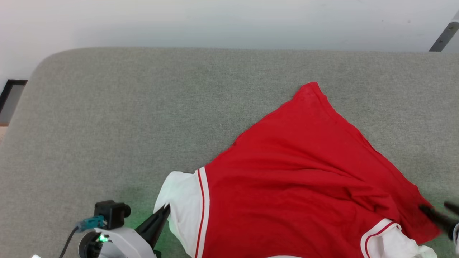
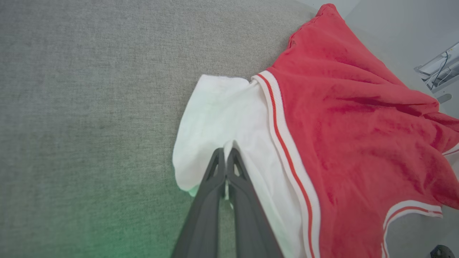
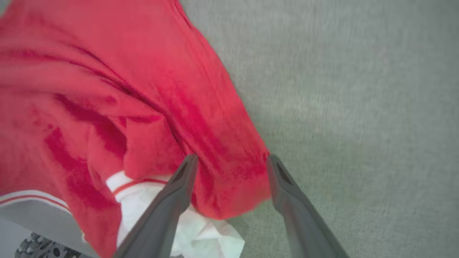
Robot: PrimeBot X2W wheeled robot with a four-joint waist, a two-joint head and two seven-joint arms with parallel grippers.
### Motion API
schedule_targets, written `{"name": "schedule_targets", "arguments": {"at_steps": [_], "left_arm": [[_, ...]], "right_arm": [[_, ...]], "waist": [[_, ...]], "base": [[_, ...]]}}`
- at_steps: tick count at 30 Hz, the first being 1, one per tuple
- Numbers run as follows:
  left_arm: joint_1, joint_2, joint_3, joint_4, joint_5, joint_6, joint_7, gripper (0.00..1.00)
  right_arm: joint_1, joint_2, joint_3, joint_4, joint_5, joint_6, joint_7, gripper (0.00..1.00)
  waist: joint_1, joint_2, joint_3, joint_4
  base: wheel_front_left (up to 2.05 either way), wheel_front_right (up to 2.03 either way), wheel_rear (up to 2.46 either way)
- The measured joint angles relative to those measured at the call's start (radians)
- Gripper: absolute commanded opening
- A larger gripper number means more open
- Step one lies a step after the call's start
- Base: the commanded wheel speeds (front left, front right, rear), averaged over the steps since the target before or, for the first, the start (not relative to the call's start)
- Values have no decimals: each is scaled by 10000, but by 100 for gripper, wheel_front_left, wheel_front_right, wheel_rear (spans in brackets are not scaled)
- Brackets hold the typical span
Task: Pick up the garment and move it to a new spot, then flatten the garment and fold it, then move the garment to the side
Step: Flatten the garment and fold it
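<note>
While spread near right on the grey padded surface (image 1: 143, 107), shows one garment (image 1: 304, 179) with two white sleeves (image 1: 181, 208); has left claw (image 1: 166, 208) pressed together at one sleeve, right claw (image 1: 434, 206) spread astride red hem (image 3: 233, 179).

The head camera looked down from the near side over the grey cushion (image 1: 107, 125); both wrist cameras sat close at the left and right ends of the garment (image 1: 304, 172), shared by all.

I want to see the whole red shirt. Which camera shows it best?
The head view: it shows most of the shirt spread on the grey cushion, with both white sleeves. The left wrist view shows one sleeve and part of the red. The right wrist view shows a blurry red edge and some white.
</note>
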Motion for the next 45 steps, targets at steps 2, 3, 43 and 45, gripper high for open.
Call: {"name": "schedule_targets", "arguments": {"at_steps": [2,3,43,45], "left_arm": [[3,2,8,-42,2,31,-8,0],[3,2,8,-56,4,31,-12,0],[-2634,-2452,-1225,1400,918,-1221,462,0],[-2720,-2518,-1271,1522,913,-1260,399,0]], "right_arm": [[-7,63,-219,-673,-35,0,-25,100],[-37,77,-291,-984,-48,2,-69,100],[-10123,-635,7014,8704,706,4,-880,0],[-10305,-669,7108,8897,880,4,-589,0]], "waist": [[0,0,21,6],[0,0,33,14],[0,0,1921,3077],[0,0,2007,3176]], "base": [[0,0,0],[0,0,0],[0,0,0],[0,0,0]]}}
